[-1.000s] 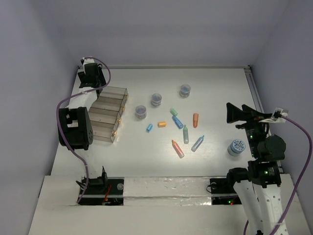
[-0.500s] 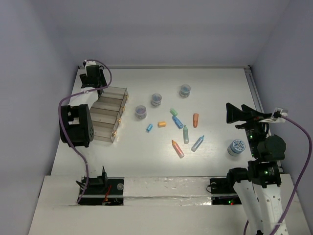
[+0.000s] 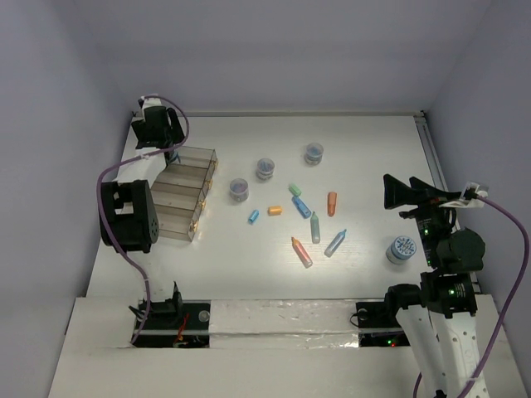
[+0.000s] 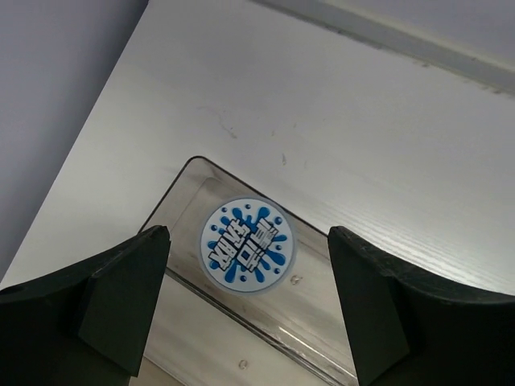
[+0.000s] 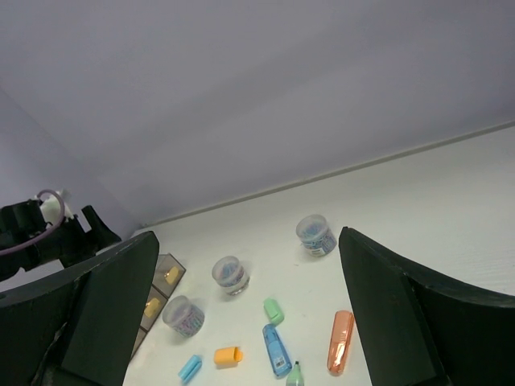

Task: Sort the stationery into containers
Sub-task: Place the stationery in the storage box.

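Left wrist view gives you the only label worth reading: a round jar (image 4: pixel 246 246) with a blue splash and blocky white lettering, too stylized to make out. It lies inside the far tray of the containers (image 3: pixel 187 191), close to that tray's end wall. Your left gripper (image 3: pixel 160 137) hangs over it with the fingers (image 4: pixel 121 297) spread wide, touching nothing.

The tray block sits near the table's (image 3: pixel 373 141) left edge. Mid-table, three jars (image 3: pixel 265 168) and the pens (image 3: pixel 302 206) lie scattered, with a strip of bare white top between them and the trays. A fourth jar (image 3: pixel 401 249) stands near the right edge, just beside your right arm. Your right gripper (image 3: pixel 400 186) is raised, fingers apart, holding nothing.
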`<state>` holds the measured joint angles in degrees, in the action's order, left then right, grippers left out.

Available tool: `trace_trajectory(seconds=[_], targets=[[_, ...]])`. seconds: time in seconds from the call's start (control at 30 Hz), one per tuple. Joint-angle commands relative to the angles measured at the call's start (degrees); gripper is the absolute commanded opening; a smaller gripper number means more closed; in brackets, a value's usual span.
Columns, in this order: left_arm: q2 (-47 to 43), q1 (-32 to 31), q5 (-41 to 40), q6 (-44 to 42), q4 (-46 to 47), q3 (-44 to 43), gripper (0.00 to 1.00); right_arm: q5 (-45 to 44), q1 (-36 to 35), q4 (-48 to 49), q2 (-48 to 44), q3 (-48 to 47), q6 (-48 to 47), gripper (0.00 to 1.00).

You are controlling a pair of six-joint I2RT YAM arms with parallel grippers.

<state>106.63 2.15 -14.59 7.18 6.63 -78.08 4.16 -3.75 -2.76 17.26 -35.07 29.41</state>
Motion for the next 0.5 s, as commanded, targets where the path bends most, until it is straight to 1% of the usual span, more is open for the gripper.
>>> trace_trajectory(seconds=[0.0,0.03,0.07,0.13,0.17,0.23,0.27,0.3,0.33,0.37,0.4,0.47], targets=[[-7.48,-2.50,2.10,1.78,2.95,-2.51,0.77,0.67,0.23,1.62,0.15,-0.97,-0.23,1.00],[-8.10,-3.64,2.20,1.70,3.03,-2.77,0.77,0.67,0.23,1.71,0.15,-0.97,-0.23,1.00],[-8.97,-6.61,2.28,1.44,2.77,-3.04,0.77,0.67,0.23,1.71,0.15,-1.05,-0.14,1.00],[-9.60,-10.48,2.55,0.65,2.33,-5.05,0.77,0.76,0.23,1.62,0.32,-1.49,-0.14,1.00],[-9.60,-14.94,2.55,0.03,1.98,-6.02,0.77,1.11,0.23,1.19,0.67,-1.93,-0.05,1.00],[-9.25,-19.36,4.21,-1.11,1.10,-9.01,0.78,1.37,0.23,0.22,0.85,-3.59,0.21,1.00],[-8.81,-23.38,6.31,-0.59,1.27,-10.23,0.79,1.20,0.23,-0.83,0.68,-4.30,0.30,1.00],[-8.46,-25.25,7.98,-0.59,1.80,-10.51,0.80,1.02,0.23,-1.36,0.41,-5.09,0.47,1.00],[-8.28,-26.92,10.00,1.33,2.94,-10.16,0.82,0.85,0.23,-1.97,0.15,-6.66,0.82,1.00],[-8.11,-28.77,12.28,2.48,6.43,-9.55,0.84,0.67,0.23,-2.94,-0.29,-7.46,0.91,1.00],[-7.84,-32.70,14.83,3.53,8.46,-7.45,0.87,0.67,0.23,-3.47,-1.16,-8.25,0.83,1.00],[-6.45,-36.94,17.57,5.82,12.25,-5.60,0.90,0.23,0.23,-5.31,-1.87,-11.23,0.65,1.00]])
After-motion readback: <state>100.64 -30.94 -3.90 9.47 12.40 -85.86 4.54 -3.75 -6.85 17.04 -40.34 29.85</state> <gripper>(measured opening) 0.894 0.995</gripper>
